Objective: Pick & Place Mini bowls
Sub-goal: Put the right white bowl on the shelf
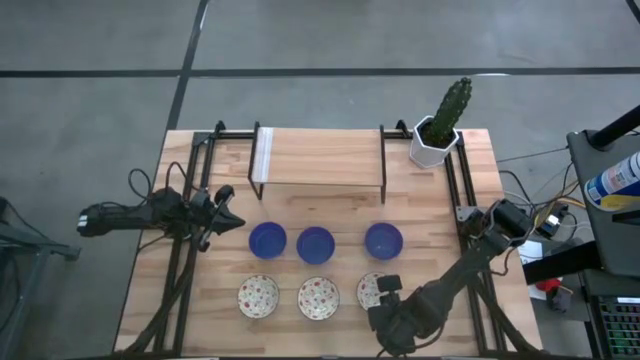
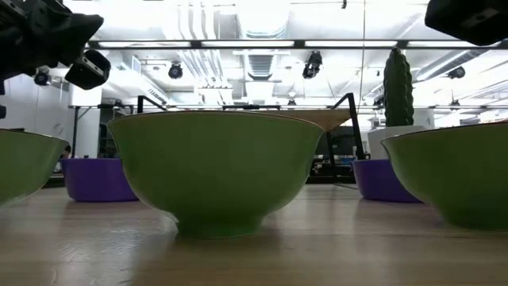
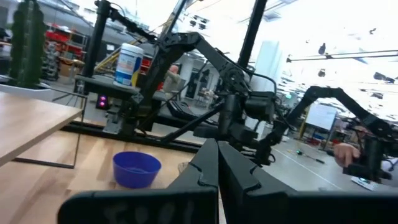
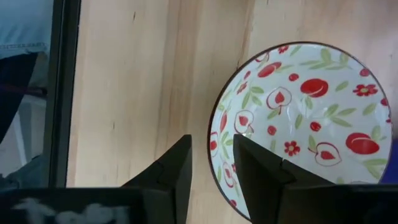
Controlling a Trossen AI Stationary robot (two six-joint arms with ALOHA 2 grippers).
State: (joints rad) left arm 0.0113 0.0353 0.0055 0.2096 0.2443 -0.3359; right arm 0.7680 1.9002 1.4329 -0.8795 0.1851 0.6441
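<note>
Three blue mini bowls (image 1: 315,243) stand in a row on the wooden table. Three floral mini bowls (image 1: 318,298) stand in a row nearer the front edge; in the low view their outer walls (image 2: 214,171) look green. My right gripper (image 1: 385,297) points down over the rightmost floral bowl (image 4: 305,118). It is open, with one finger (image 4: 252,168) inside the bowl's rim and the other (image 4: 177,171) outside it, and a gap on each side of the rim. My left gripper (image 1: 235,222) is shut and empty, left of the blue row; its wrist view shows one blue bowl (image 3: 137,168).
A white pot with a cactus (image 1: 438,135) stands at the far right corner. A black-framed wooden shelf (image 1: 318,160) spans the far middle. Black rails (image 1: 190,200) run along both table sides. A cart with a bottle (image 1: 615,185) stands off the table's right.
</note>
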